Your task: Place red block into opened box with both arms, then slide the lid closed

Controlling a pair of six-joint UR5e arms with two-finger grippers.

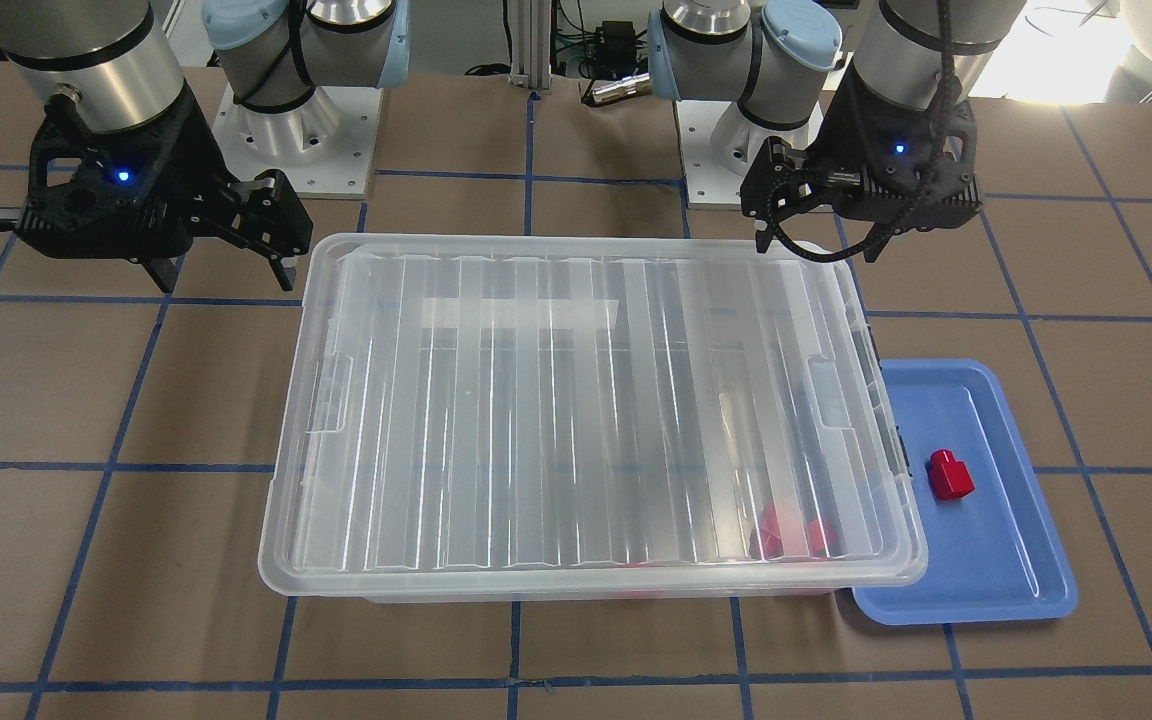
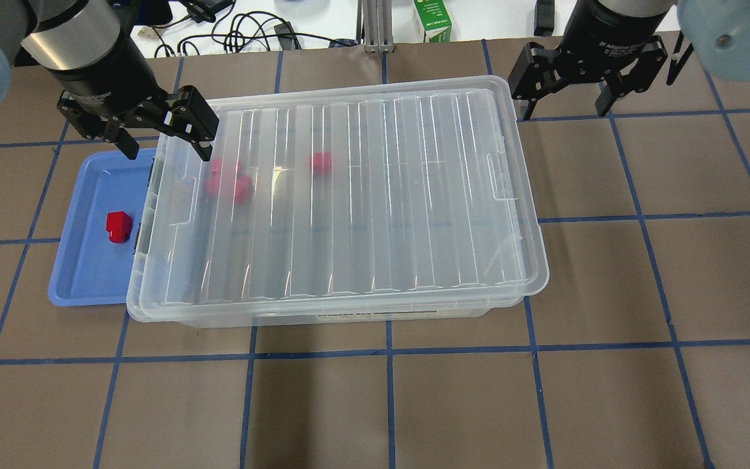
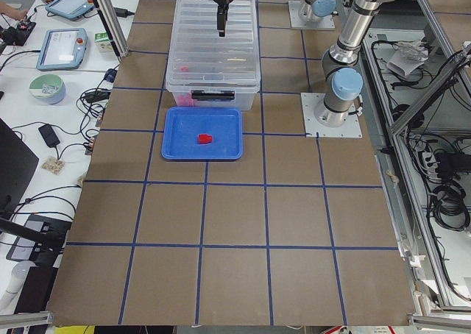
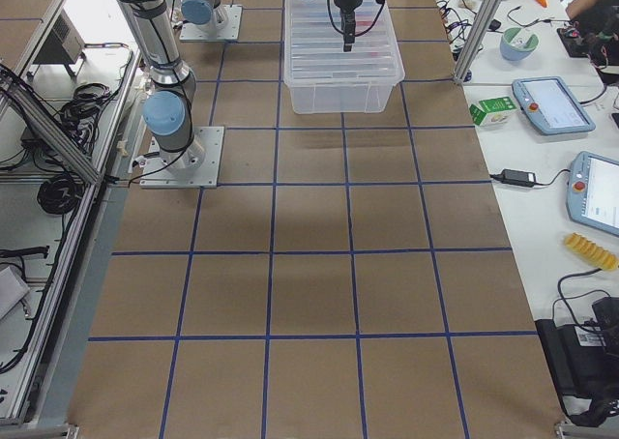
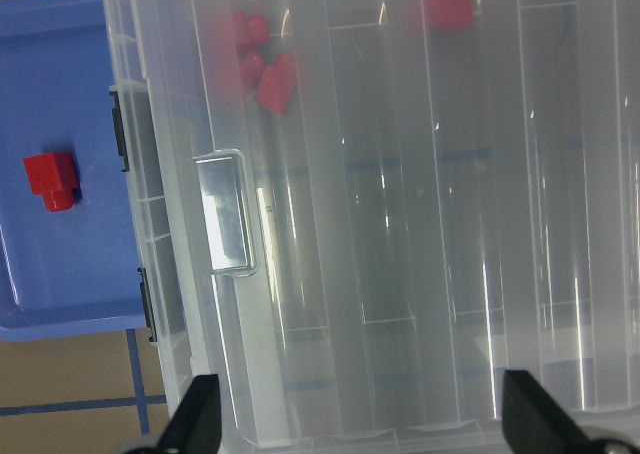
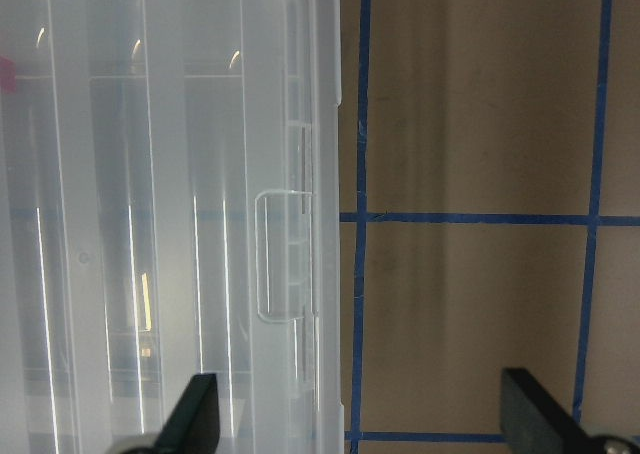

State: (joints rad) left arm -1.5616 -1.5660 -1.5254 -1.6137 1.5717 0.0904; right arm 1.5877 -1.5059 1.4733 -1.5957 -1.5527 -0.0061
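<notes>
The red block (image 2: 118, 227) (image 1: 950, 474) (image 5: 50, 179) lies alone in the blue tray (image 2: 85, 273) at the box's left end. The clear ribbed lid (image 2: 349, 195) (image 1: 586, 400) rests flat on the box (image 2: 349, 317) and covers it. Under the lid, three bunched red blocks (image 2: 228, 182) and a single one (image 2: 321, 163) show through. My left gripper (image 2: 168, 146) (image 5: 365, 424) hovers open above the lid's left end, beside its recessed handle (image 5: 228, 214). Open and holding nothing, my right gripper (image 2: 565, 111) (image 1: 226, 275) hangs past the box's far right corner.
The blue tray (image 1: 996, 560) butts against the box's short left end. Both arm bases (image 1: 296, 130) stand on white plates behind the box. A green carton (image 2: 432, 19) and cables lie beyond the table's far edge. Brown table with blue tape lines surrounds the box.
</notes>
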